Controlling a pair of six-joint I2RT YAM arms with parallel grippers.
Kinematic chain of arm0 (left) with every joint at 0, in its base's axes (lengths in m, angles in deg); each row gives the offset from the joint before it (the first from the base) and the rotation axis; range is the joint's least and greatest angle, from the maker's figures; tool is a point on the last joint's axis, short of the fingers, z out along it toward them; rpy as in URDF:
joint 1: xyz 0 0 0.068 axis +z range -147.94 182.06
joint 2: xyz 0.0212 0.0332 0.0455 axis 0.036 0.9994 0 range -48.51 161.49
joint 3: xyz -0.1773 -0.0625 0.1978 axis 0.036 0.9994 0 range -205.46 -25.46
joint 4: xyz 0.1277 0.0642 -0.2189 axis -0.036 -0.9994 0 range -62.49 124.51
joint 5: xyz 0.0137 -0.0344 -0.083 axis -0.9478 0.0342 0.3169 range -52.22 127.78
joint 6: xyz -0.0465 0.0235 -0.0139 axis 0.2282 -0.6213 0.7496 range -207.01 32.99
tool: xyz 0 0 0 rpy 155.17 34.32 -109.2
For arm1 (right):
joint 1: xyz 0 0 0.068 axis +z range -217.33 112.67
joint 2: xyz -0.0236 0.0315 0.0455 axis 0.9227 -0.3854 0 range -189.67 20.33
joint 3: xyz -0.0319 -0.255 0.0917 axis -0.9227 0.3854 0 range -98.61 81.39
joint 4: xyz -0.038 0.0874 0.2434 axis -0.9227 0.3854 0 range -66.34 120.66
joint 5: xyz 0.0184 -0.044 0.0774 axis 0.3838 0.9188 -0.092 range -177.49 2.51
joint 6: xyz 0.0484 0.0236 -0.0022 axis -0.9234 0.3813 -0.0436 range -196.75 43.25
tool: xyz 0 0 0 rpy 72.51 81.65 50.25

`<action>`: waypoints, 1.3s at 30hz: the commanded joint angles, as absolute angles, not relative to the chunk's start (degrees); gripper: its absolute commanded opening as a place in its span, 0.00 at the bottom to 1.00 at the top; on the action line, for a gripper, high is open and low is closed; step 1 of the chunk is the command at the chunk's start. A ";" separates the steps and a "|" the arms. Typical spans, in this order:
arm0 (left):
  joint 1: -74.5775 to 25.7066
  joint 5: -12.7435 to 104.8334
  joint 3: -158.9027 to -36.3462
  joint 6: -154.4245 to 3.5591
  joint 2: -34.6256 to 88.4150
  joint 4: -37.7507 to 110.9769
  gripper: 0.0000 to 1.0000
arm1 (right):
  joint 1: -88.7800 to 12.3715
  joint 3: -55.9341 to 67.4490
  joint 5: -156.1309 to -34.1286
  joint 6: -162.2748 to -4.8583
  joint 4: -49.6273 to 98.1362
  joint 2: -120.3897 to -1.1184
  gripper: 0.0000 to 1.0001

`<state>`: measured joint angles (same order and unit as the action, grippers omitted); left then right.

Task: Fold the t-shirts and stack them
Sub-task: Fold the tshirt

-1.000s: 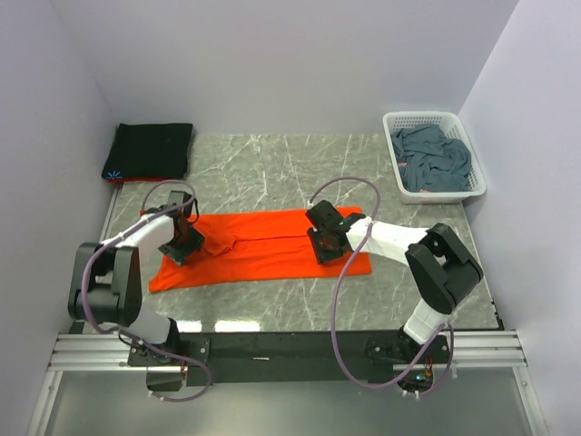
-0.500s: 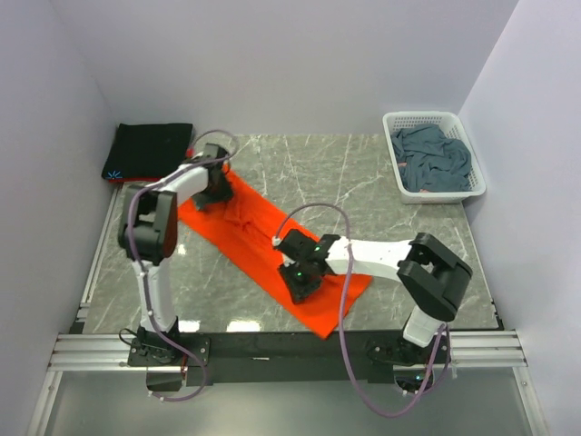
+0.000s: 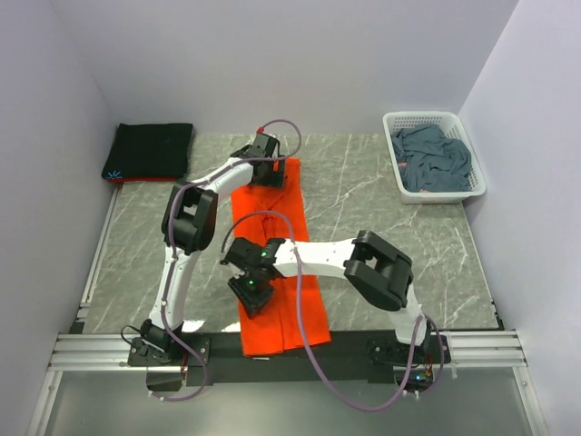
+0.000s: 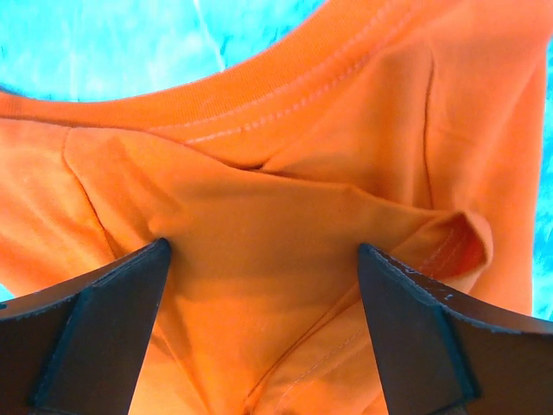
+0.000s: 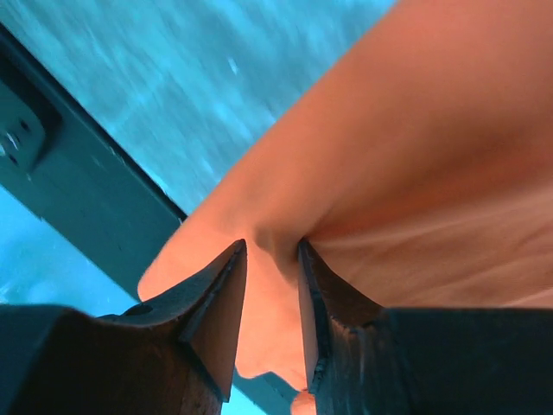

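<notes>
L tool (image 4: 263, 251) wide open over orange tee (image 3: 272, 327); R tool (image 5: 272, 251) pinching it, blurry

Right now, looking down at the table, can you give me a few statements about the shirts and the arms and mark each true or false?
1. The orange shirt lies stretched from the far side of the table toward the near edge. True.
2. The left jaws are clamped on the black shirt. False: they stand wide open over the orange shirt's collar.
3. The right jaws pinch a fold of the orange shirt. True.
4. The white basket is empty. False: a blue-grey shirt lies crumpled in it.
5. The black shirt lies folded in the far left corner. True.
</notes>
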<state>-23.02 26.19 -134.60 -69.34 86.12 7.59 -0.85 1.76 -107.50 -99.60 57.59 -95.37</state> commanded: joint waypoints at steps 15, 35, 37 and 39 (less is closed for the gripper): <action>-20.26 26.18 -137.70 -66.63 74.81 10.07 0.99 | -2.20 13.35 -87.67 -103.20 60.76 -68.81 0.40; -22.28 40.69 -113.34 -61.70 65.48 17.73 0.99 | -32.79 47.46 -90.65 -113.14 49.06 -29.25 0.84; -22.28 39.64 -114.04 -61.44 66.97 17.46 0.99 | -33.93 47.73 -90.74 -112.79 49.15 -28.89 0.84; -22.28 39.28 -114.14 -61.35 67.68 17.63 0.98 | -34.37 47.90 -90.65 -112.44 49.41 -28.89 0.84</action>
<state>-22.49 39.89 -112.57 -62.02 67.14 16.55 -33.57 47.24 -90.60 -112.35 51.25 -29.56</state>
